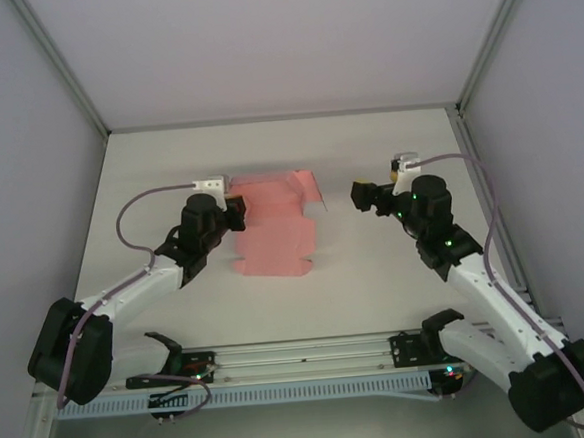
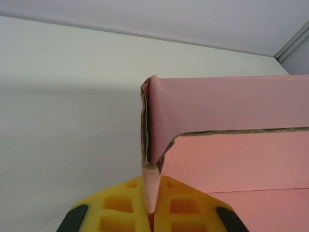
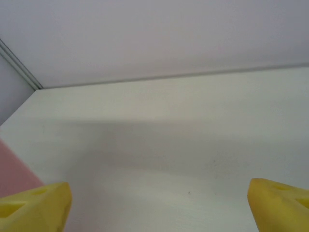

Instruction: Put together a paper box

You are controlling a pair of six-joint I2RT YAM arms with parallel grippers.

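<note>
Box [image 1: 274, 242], a pink card sheet partly folded, lies on the white surface [image 1: 367, 144], a little toward 9 o'clock from the centre of the top view. Its near half lies flat, with a notched edge at 6 o'clock. Its far strip at 12 o'clock stands up from the surface and ends in a small tab at 1 o'clock.

Left fingers [image 1: 234, 205] are at the box's 10 o'clock corner, closed on the end of the raised strip. Left arm [image 1: 136, 285] reaches in from 7 o'clock. In the left wrist view the two yellow fingers meet at 6 o'clock with a thin pink flap pinched between them. Above them the box [image 2: 231, 121] folds round a creased upright corner. A pink wall runs from that corner toward 3 o'clock, with a brown cut edge along its lower rim.

Right fingers [image 1: 363, 196] are at 3 o'clock of the box, near it but apart, pointing toward it. They are spread wide with nothing between them. Right arm [image 1: 488, 295] reaches in from 5 o'clock. In the right wrist view the two yellow fingertips [image 3: 34, 208] sit at 7 and 5 o'clock, well apart, with white surface between them. A sliver of pink card shows at 8 o'clock
</note>
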